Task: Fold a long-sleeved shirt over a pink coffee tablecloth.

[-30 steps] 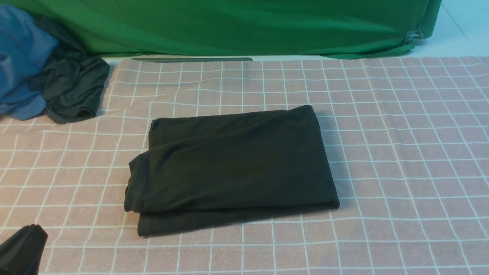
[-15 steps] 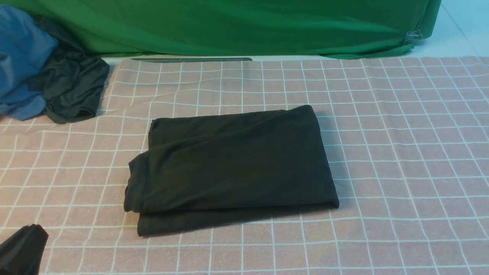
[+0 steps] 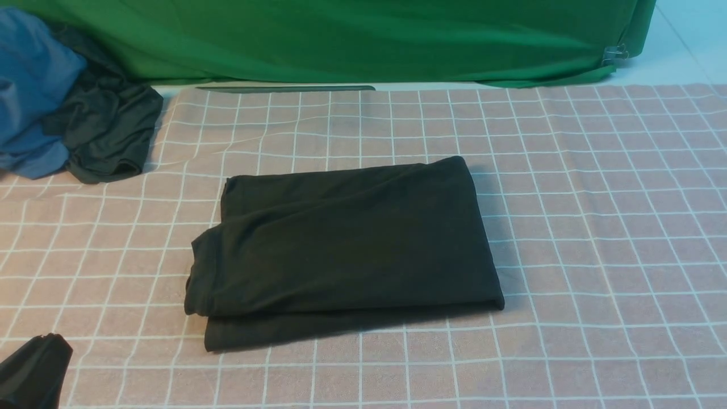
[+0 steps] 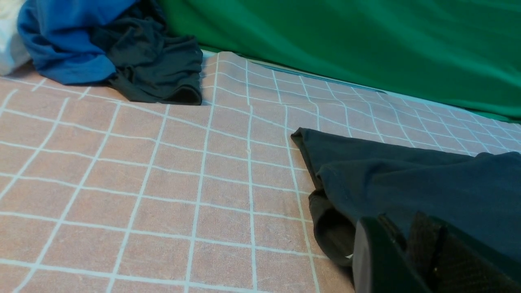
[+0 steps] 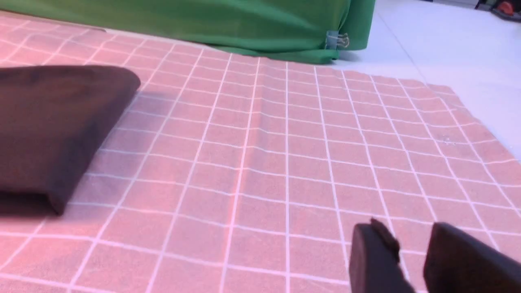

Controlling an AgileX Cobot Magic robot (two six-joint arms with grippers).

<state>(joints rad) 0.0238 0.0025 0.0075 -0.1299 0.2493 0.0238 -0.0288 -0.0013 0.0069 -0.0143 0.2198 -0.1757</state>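
Front view: shirt [image 3: 346,250], black, folded into a flat rectangular stack, lying in the middle of the tablecloth [image 3: 596,227], pink with a white grid; a lower layer sticks out along the near edge and at the left end. Green cloth [image 3: 341,40] hangs along the far side, held at its right end by a clip [image 3: 615,54]. Blue cloth [image 3: 31,91] and a dark garment [image 3: 105,133] lie bunched together at the far left, over the tablecloth's corner. Left gripper [image 3: 34,372] shows only as a dark tip at the lower left corner, apart from the shirt. Left wrist view: left gripper [image 4: 411,248] near the shirt's left end, jaws slightly parted, nothing seen between them. Right wrist view: right gripper [image 5: 411,252] above bare tablecloth, well right of the shirt [image 5: 57,126], jaws spread, empty. White desk [image 5: 447,49] shows beyond the tablecloth's edge.
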